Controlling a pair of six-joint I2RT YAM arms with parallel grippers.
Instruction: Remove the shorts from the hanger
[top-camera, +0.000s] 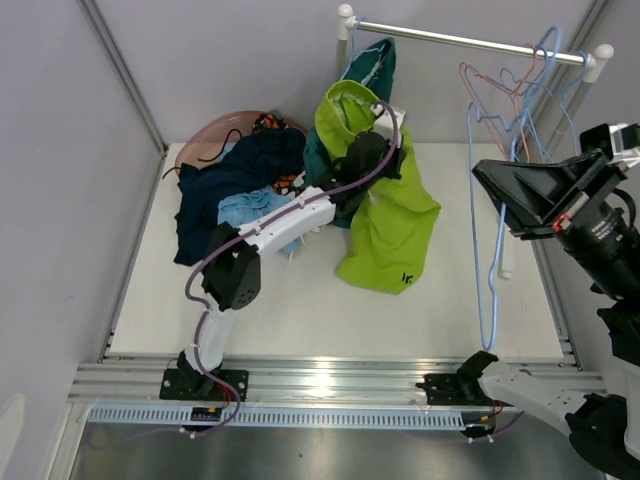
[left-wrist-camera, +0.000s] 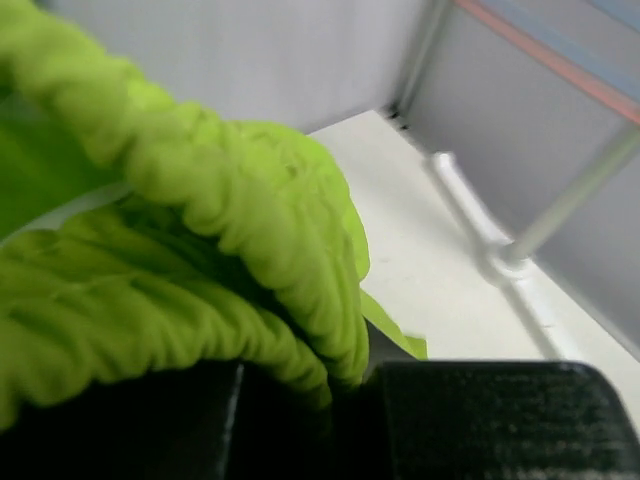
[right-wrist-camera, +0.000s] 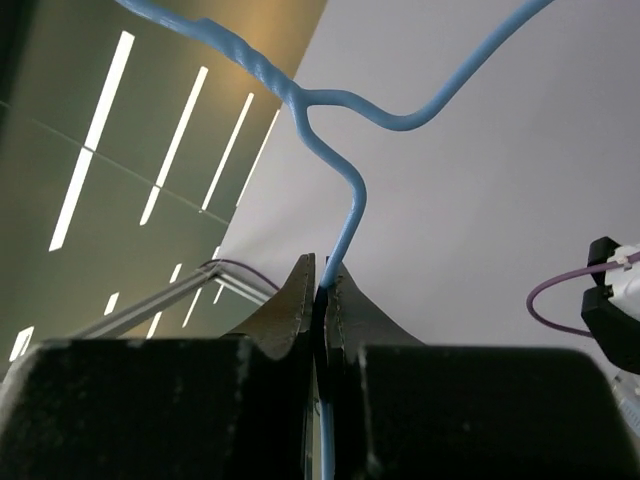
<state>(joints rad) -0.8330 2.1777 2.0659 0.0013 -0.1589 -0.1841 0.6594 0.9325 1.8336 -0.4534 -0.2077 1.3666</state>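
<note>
Lime green shorts (top-camera: 395, 225) drape from near the rack post down onto the table. My left gripper (top-camera: 375, 135) is at their bunched waistband, and in the left wrist view the jaws (left-wrist-camera: 345, 385) are shut on that green fabric (left-wrist-camera: 200, 200). Teal shorts (top-camera: 375, 62) hang behind them under the rail (top-camera: 470, 42). My right gripper (top-camera: 487, 175) is shut on a blue wire hanger (top-camera: 490, 290). In the right wrist view the wire (right-wrist-camera: 350, 210) runs up out of the pinched gripper (right-wrist-camera: 322, 285).
A pile lies at the back left: navy shorts (top-camera: 235, 180), light blue shorts (top-camera: 250, 207) and a patterned pair (top-camera: 268, 123), partly in a pink basin (top-camera: 205, 135). More wire hangers (top-camera: 520, 85) hang at the rail's right end. Grey walls enclose the table.
</note>
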